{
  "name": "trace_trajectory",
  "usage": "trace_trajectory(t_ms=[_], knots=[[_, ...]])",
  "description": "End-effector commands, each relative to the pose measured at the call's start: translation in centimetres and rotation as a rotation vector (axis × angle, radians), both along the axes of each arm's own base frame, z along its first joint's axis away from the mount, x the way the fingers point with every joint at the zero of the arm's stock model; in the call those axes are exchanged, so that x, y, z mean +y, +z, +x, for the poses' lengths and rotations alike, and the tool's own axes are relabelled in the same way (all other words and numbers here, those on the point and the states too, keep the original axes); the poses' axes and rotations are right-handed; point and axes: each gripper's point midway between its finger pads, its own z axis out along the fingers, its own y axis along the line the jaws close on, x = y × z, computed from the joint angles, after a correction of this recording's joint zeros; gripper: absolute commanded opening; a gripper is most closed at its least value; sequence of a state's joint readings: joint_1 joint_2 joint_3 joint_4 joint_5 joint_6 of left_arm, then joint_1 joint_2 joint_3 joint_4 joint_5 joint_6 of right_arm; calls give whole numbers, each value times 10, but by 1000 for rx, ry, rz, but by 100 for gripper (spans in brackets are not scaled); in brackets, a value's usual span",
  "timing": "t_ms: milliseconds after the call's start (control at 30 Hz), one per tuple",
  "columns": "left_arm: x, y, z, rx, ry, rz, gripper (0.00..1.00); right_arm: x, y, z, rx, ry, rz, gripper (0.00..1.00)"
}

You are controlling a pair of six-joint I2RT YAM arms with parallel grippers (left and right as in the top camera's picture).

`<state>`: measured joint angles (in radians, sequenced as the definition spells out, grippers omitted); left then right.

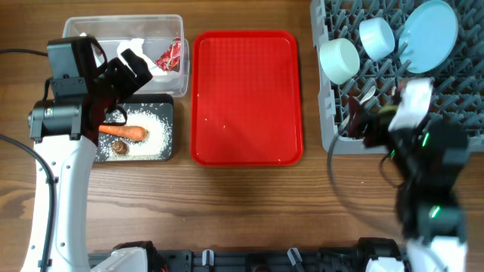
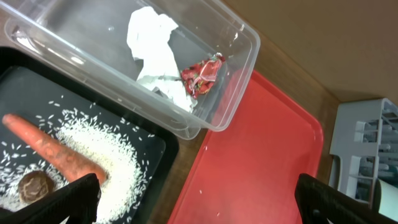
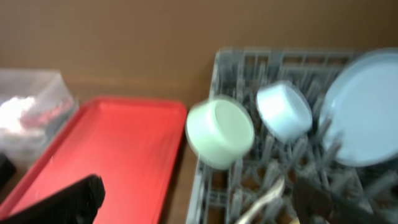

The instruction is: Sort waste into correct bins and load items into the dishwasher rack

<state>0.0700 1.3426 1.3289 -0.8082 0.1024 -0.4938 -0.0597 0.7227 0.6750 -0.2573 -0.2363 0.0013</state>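
My left gripper (image 2: 198, 186): arm bent over black tray (image 2: 155, 146), fingers (image 2: 68, 202) spread wide, nothing between; both cut off by bottom edge of wrist view. Just beneath: carrot (image 2: 56, 152) lying on rice (image 2: 106, 155), brown lump (image 2: 34, 186) beside it, partly behind finger. Farther: clear tub (image 2: 236, 106) holding tissue (image 2: 152, 43) and wrapper (image 2: 202, 74).

My right gripper (image 3: 199, 186): spread, empty, at rack's (image 3: 249, 62) near edge; view blurred. Spoon (image 3: 261, 202) just ahead, hard to make out. Beyond, in rack: green bowl (image 3: 221, 132), blue bowl (image 3: 284, 112), plate (image 3: 367, 109). Red tray (image 3: 124, 149) beside rack.
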Motion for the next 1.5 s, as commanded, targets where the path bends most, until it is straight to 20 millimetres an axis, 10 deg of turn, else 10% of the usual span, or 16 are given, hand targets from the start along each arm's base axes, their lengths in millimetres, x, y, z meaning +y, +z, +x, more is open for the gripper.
trace_trajectory(t_ms=[0,367,1467], knots=[[-1,4,2,-14,-15,19,100,4,-38,-29,-107,-22,64,100],[-1,4,2,-14,-15,19,100,-4,-102,-54,-206,-86,126,100],[1,8,-5,-18,-9,36,100,-3,-88,-55,-284,-78,127,100]])
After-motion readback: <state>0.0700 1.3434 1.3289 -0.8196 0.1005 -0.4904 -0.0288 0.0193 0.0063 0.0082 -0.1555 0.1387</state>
